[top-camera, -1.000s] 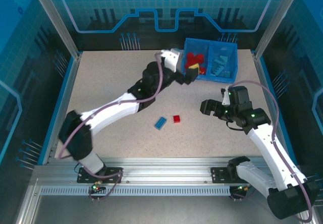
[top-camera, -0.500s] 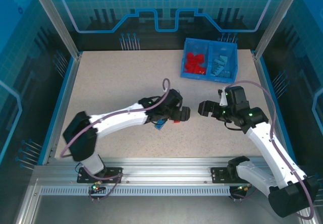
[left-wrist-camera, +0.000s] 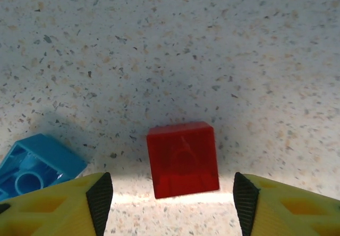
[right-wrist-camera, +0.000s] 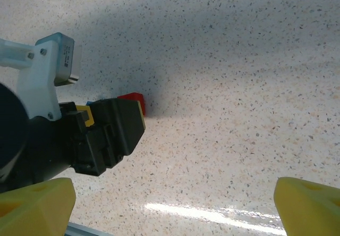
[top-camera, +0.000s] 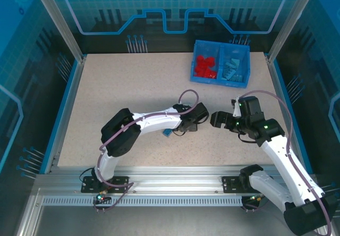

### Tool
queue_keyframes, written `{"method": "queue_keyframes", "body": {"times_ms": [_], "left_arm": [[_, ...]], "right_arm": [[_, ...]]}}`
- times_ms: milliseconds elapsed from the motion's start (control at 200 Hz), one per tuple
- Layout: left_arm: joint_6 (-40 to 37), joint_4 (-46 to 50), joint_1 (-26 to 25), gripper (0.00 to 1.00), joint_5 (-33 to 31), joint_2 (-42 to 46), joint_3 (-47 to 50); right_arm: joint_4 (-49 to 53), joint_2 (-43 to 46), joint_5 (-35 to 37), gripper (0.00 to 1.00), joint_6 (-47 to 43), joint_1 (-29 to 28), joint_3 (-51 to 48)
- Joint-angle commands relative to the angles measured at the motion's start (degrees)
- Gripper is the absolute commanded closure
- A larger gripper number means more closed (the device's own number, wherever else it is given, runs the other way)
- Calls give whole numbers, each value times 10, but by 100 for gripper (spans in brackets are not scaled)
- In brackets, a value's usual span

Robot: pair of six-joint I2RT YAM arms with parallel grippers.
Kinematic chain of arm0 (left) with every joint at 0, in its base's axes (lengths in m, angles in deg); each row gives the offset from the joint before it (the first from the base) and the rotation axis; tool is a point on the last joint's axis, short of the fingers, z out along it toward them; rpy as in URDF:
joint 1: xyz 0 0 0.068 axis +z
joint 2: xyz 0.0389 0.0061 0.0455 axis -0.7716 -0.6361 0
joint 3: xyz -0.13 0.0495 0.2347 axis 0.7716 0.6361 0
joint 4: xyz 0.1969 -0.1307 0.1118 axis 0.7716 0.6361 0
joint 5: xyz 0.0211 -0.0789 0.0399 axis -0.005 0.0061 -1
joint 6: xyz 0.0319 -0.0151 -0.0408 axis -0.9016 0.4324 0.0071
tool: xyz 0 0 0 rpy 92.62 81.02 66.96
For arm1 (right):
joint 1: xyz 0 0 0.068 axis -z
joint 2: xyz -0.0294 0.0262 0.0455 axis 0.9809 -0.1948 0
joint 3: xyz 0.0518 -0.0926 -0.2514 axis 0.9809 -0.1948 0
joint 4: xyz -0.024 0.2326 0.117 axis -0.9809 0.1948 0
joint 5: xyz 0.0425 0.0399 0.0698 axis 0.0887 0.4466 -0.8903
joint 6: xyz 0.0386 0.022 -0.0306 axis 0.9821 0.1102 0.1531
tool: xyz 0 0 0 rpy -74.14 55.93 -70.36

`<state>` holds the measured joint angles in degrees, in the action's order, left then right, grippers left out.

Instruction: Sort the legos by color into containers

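Observation:
A red lego lies on the speckled table between the pads of my left gripper, which is down at the table; a gap shows on each side, so the gripper is open. A light blue lego lies just left of it, by the left finger. From above, the left gripper covers the red lego and the blue lego shows beside it. My right gripper hovers open just to the right, facing the left one, with nothing in it. The containers are one blue bin holding red legos and blue legos.
The bin stands at the back right, near the table's right rail. In the right wrist view the left gripper's black body stands close, with the red lego's corner behind it. From above, bare table lies to the left and back.
My left arm swung from the bin down to the middle of the table and lowered around the red lego, its jaws narrowing. The right gripper shifted slightly.

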<state>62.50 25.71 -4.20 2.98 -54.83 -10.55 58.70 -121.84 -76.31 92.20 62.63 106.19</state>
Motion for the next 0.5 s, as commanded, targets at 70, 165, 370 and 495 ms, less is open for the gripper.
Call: {"method": "queue_keyframes", "body": {"times_ms": [70, 165, 370, 495], "left_arm": [[8, -15, -2, 44, -7, -37, -18], [6, -20, -2, 51, 2, -53, -26], [3, -30, -3, 64, -2, -43, -19], [-7, -32, -2, 68, -12, -7, -11]], "right_arm": [[13, 6, 5, 2, 0, -6, -6], [16, 9, 5, 2, 0, -7, -8], [20, 18, -1, 2, 1, -7, -16], [15, 18, -25, 2, 1, -7, -16]]}}
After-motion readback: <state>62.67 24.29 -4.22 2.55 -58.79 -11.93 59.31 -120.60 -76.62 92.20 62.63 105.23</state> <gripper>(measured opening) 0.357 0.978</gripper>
